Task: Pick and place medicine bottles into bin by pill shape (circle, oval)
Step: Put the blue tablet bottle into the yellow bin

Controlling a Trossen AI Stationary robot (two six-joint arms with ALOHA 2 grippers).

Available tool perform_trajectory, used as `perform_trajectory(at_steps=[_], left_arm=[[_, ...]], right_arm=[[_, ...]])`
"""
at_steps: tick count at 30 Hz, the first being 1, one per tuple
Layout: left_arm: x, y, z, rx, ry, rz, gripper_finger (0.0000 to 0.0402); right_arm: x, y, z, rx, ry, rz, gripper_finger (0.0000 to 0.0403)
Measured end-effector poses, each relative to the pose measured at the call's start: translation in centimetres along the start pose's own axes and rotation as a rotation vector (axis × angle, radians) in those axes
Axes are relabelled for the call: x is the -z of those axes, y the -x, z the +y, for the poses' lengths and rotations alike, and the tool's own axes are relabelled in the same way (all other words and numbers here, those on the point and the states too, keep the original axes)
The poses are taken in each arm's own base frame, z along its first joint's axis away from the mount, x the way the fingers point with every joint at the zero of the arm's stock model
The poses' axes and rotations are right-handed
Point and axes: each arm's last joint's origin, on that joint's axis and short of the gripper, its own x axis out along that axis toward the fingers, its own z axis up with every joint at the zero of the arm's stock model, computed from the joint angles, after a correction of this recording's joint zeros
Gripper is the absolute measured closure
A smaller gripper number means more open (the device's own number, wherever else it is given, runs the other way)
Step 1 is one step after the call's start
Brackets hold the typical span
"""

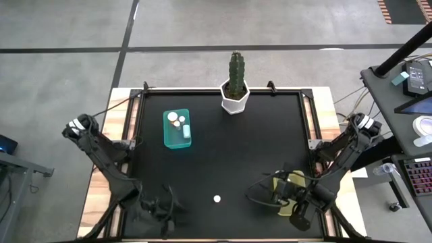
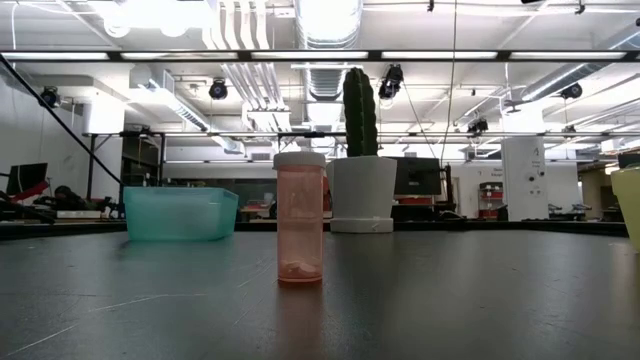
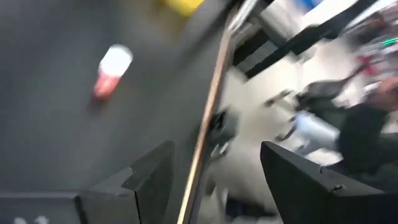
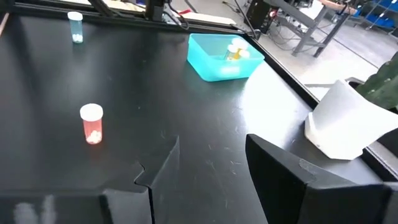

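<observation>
One orange medicine bottle [image 1: 217, 199] with a white cap stands upright on the black table near its front edge; it also shows in the low view [image 2: 299, 217], the right wrist view [image 4: 91, 124] and the left wrist view [image 3: 112, 71]. A teal bin [image 1: 169, 138] at the far left holds a few bottles [image 1: 174, 119]. A yellow bin [image 1: 294, 181] lies under my right arm. My left gripper [image 1: 160, 206] is open and empty, left of the bottle, near the front edge. My right gripper [image 1: 270, 192] is open and empty, right of the bottle.
A white hexagonal pot with a cactus [image 1: 234, 94] stands at the middle of the far edge. A small bluish bottle [image 4: 75, 28] stands near the table's left edge in the right wrist view. The table's raised frame [image 1: 307, 121] runs along its sides.
</observation>
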Motion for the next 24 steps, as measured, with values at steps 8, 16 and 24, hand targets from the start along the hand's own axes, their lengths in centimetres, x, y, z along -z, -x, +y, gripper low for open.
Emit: perform_trajectory(at_steps=[8, 16, 24], left_arm=[[0.8, 1.5, 0.3, -0.295, 0.213, 0.261, 0.0180], [2.4, 2.7, 2.6, -0.608, 0.322, 0.529, 0.0180], [2.5, 3.4, 3.5, -0.722, 0.328, 0.557, 0.0180]], right_arm=[[0.2, -0.2, 0.3, -0.001, 0.000, 0.002, 0.0225], [0.2, -0.2, 0.3, -0.002, -0.014, 0.001, 0.0225], [0.1, -0.2, 0.4, -0.005, -0.023, -0.002, 0.0225]])
